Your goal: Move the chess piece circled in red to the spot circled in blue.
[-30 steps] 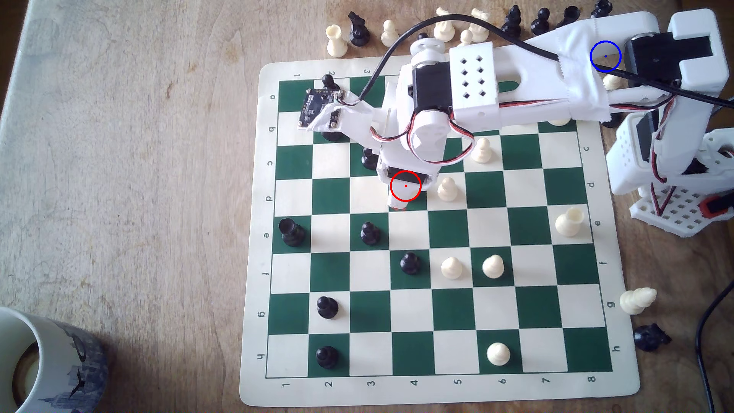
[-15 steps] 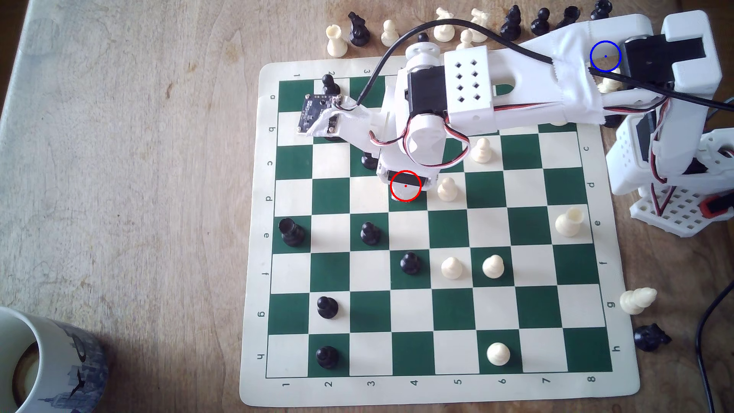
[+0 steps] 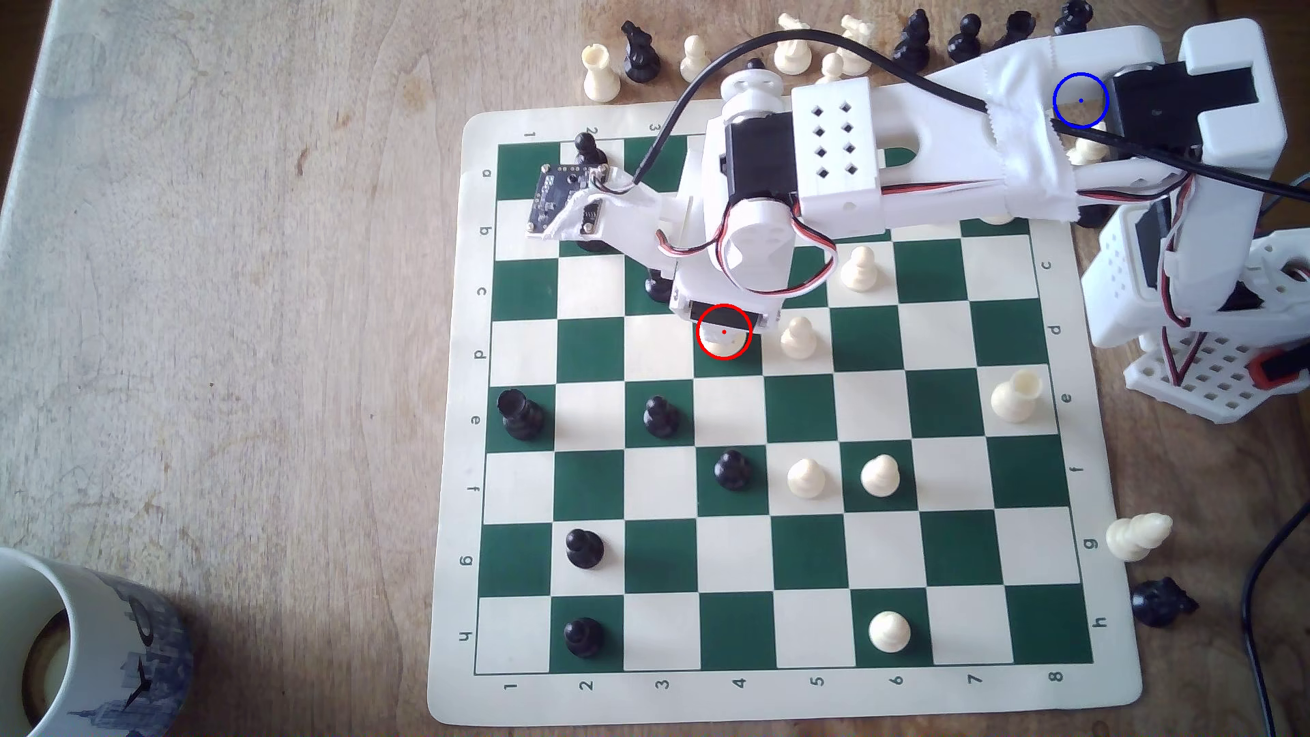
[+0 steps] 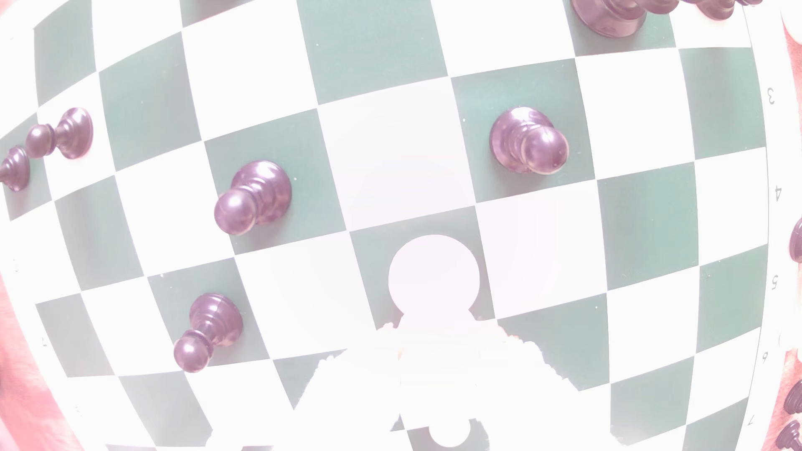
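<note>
**Claw sitting over the ringed cream piece on d4**

In the exterior view the arm is reaching in from the right across the chess mat (image 3: 454, 425), its claw (image 3: 723, 339) hanging directly above the green d4 square. The chess piece circled in red (image 3: 724, 344) is standing on that square, with only a sliver of cream showing under the wrist housing. In the washed-out wrist view a round white top (image 4: 434, 277) is sitting on a green square just ahead of the overexposed claw; whether the jaws are gripping it, I cannot tell. A cream pawn (image 3: 799, 339) is standing just beside, on d5. The spot circled in blue (image 3: 1080, 100) is lying well apart, off the mat at the exterior view's upper right, drawn over the arm's taped link above the counter (image 3: 248, 283).
</note>
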Controlling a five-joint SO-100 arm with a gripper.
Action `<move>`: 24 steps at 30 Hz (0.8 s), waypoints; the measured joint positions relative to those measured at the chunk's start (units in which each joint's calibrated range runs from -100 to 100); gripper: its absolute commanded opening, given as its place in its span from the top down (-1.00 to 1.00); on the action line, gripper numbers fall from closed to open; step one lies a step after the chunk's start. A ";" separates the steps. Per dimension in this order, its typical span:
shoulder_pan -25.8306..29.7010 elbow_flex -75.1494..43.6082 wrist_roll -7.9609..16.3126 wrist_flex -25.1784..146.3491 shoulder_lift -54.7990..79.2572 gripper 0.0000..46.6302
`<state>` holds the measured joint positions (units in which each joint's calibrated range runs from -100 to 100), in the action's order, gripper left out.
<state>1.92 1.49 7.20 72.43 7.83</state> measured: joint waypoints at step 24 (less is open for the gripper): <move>-21.39 8.13 0.73 9.96 -28.32 0.99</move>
<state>-19.47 9.62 7.94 82.39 -20.49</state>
